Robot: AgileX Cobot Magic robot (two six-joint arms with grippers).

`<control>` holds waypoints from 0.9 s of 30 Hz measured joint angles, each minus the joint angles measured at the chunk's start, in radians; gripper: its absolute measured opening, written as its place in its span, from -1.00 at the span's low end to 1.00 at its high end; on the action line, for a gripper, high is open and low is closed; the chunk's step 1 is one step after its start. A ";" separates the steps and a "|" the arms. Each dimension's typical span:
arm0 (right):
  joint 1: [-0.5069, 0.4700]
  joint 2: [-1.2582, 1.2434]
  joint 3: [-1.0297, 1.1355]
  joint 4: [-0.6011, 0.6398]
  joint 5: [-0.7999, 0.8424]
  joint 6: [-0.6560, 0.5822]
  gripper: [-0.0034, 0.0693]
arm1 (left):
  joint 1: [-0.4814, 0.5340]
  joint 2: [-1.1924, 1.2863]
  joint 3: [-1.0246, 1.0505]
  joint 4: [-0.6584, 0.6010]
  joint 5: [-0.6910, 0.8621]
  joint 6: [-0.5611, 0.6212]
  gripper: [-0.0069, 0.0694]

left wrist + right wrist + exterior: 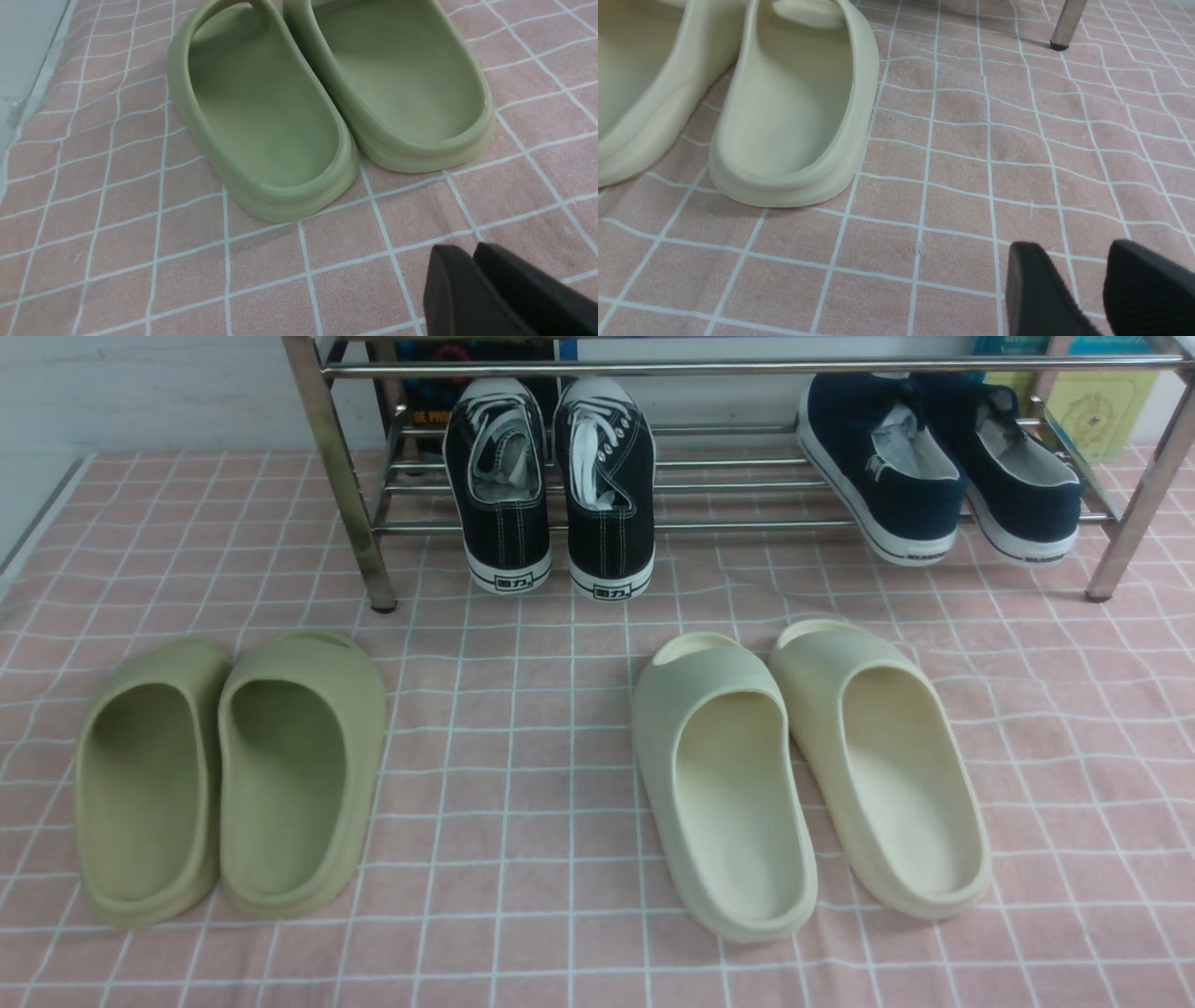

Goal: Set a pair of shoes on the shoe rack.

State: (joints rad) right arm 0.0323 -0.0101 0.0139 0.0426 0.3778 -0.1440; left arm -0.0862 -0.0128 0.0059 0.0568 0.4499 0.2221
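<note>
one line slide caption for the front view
Black canvas sneakers and navy slip-ons sit on the chrome rack; olive and cream foam slides wait.

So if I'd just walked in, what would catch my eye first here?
Probably the two pairs of chunky foam slides on the pink checked cloth: olive slides on the left, cream slides on the right. Behind them, black sneakers and navy slip-ons sit on the shoe rack.

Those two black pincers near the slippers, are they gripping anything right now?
No. The left gripper has its jaws together on nothing, and the right gripper stands open; both hover over bare cloth.
</note>
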 joint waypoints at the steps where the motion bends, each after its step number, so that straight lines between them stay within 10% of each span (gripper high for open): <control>1: 0.000 0.000 0.000 0.000 0.000 0.000 -0.25 | 0.000 0.000 0.002 0.000 -0.017 0.000 -0.60; 27: 0.000 0.000 0.000 0.000 0.000 0.000 -0.25 | 0.000 0.000 0.021 -0.064 -0.129 0.000 -0.53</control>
State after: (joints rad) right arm 0.0323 -0.0101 0.0139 0.0426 0.3778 -0.1440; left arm -0.0862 -0.0128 0.0265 -0.0075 0.3208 0.2221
